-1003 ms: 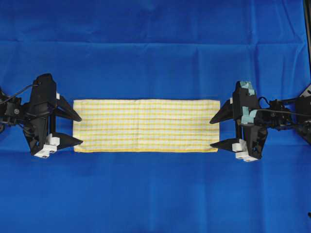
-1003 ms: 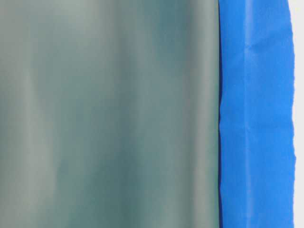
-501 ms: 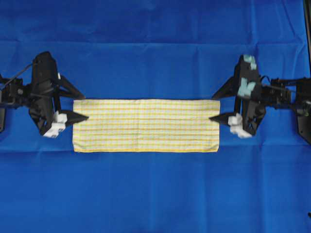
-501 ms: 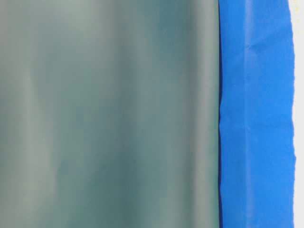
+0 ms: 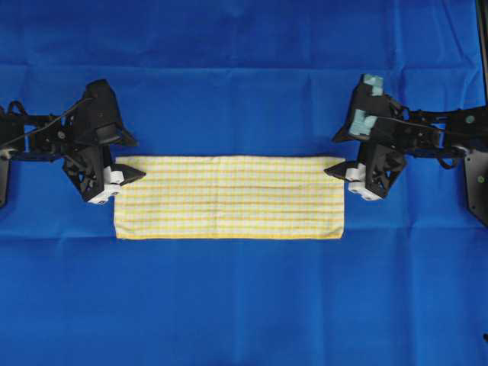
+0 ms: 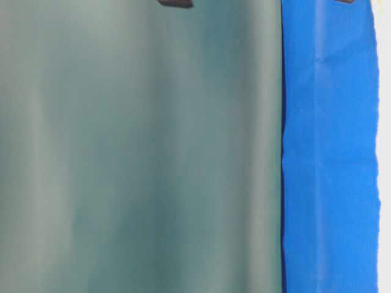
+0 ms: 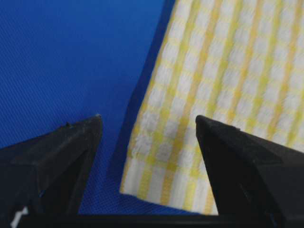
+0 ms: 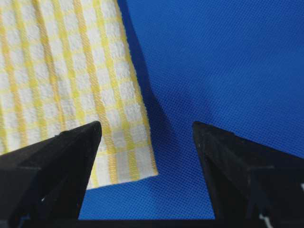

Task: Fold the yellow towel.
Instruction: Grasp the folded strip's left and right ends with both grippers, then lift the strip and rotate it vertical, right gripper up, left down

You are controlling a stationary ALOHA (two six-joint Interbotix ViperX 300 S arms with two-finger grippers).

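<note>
Yellow towel [image 5: 229, 197] flat on blue sheet [image 5: 244, 76], likely light, limp (thin weave); left gripper [image 5: 130, 156] and right gripper [image 5: 333, 155] spread wide, straddling far corners, best pinch points

A broad, blurred grey-green surface [image 6: 140, 152] fills most of the table-level exterior view, smooth, with soft vertical shading and no sharp detail; what it is cannot be told. Along its right side runs a tall strip of plain blue sheet [image 6: 327, 152], creased lengthwise, meeting the grey-green surface in a dark, nearly straight vertical edge. Right of the blue sheet lies a narrow pale margin [image 6: 385, 122], bordered by the sheet's slightly ragged outer edge. At the top of the grey-green surface a small dark shape [image 6: 175, 3] cuts into the view, too blurred to identify. A similar dark sliver [image 6: 344, 1] sits at the top of the blue sheet.
</note>
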